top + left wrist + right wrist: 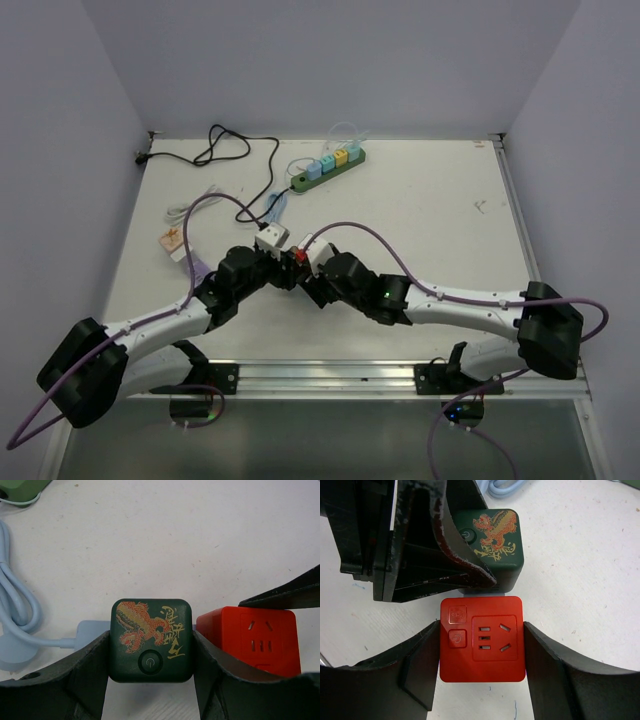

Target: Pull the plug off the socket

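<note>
Green cube (151,630) is pinched by left claw (151,655), red cube (482,630) by right claw (481,655) — pulled askew (joint unseen), either may be lost.

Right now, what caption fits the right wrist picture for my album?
The right claw grips a red socket cube beside a dark green dragon cube on a white table.

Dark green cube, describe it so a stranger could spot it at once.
In the middle of the white table, the left claw clamps a dark green plastic cube. Unlike the red plastic cube beside it, it bears a red-and-gold dragon print.
</note>
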